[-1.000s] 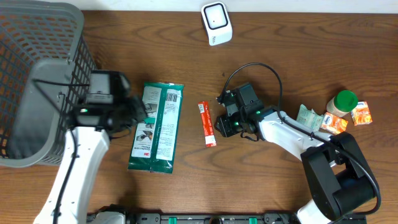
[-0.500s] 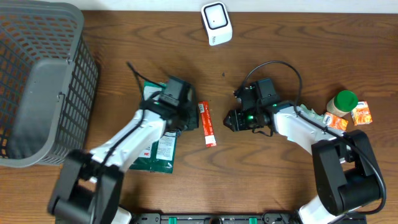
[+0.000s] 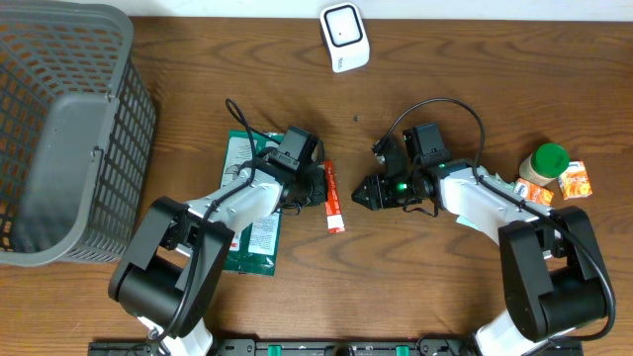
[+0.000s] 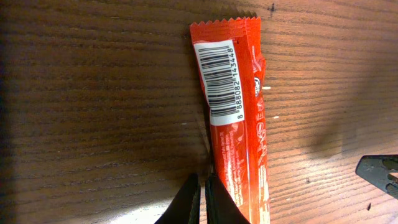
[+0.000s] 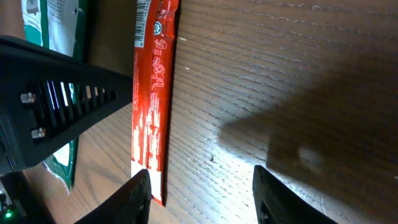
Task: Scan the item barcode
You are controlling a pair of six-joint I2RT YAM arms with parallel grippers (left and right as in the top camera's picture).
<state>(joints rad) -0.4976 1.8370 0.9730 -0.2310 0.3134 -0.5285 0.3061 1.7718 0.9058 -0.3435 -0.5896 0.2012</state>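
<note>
Since a second ago the left arm is swinging all the way over from the basket (image 3: 129, 89) side, across the green pouch (image 3: 259, 237). So the left gripper (image 3: 318, 188) is now sitting right by the red stick packet (image 3: 331, 198), and the right gripper (image 3: 364, 193) is backing off a little on the other side.

Up close, the left one's jaws are pinched together on nothing. Its tips are just beside the packet's long edge, and it's hard to say if they're actually touching. The right one's fingers are standing apart, empty, aiming toward the packet's plain end.

The packet is lying flat on the table (image 3: 396, 287) between the two, with the barcode (image 4: 217, 78) facing up near one end. Further back, the white scanner (image 3: 343, 36) is sitting at the far edge.

Looks like the pickup is getting set up. Best bet is grabbing the plain end so no finger is covering the label, then keeping that face turned to the scanner.
</note>
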